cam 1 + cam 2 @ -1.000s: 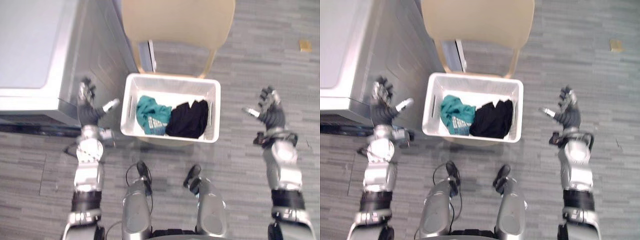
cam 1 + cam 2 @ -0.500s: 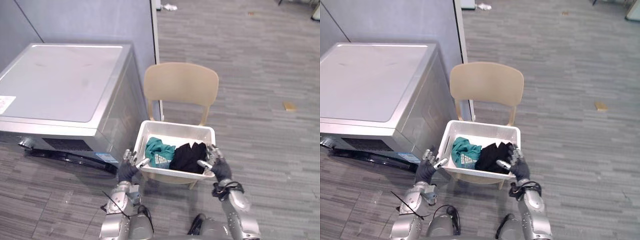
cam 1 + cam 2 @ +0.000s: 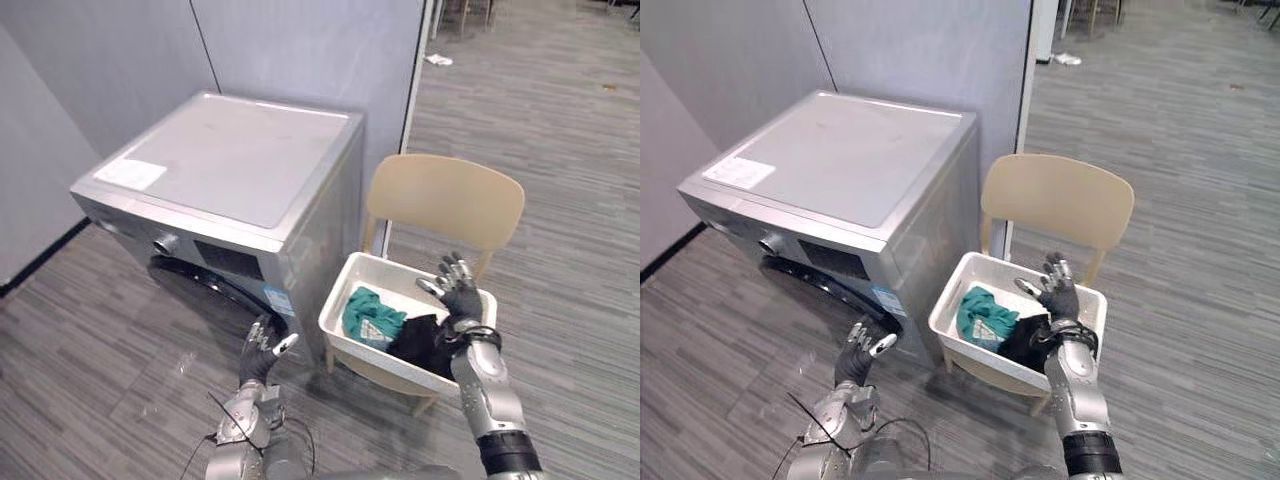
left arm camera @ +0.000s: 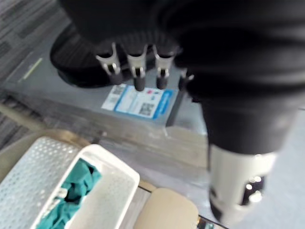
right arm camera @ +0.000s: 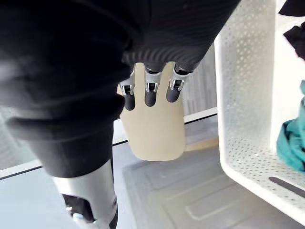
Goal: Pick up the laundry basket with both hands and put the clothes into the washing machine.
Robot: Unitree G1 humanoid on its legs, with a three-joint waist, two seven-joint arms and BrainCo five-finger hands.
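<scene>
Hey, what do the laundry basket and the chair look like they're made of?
The basket looks like white plastic: thin moulded walls dotted with small holes, with a slight sheen. The chair is tan, smooth and matte with a curved backrest. It could be moulded plastic or bent plywood; I can't tell which.

Laundry basket (image 3: 372, 353) on chair (image 3: 445, 200), clothes (image 3: 370, 315) in basket, washing machine (image 3: 235, 160) left of chair, wall (image 3: 300, 50) behind washing machine.

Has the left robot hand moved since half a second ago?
Yes. The left robot hand, open, was at the left wall of the laundry basket; now it is apart from it, nearer the washing machine.
</scene>
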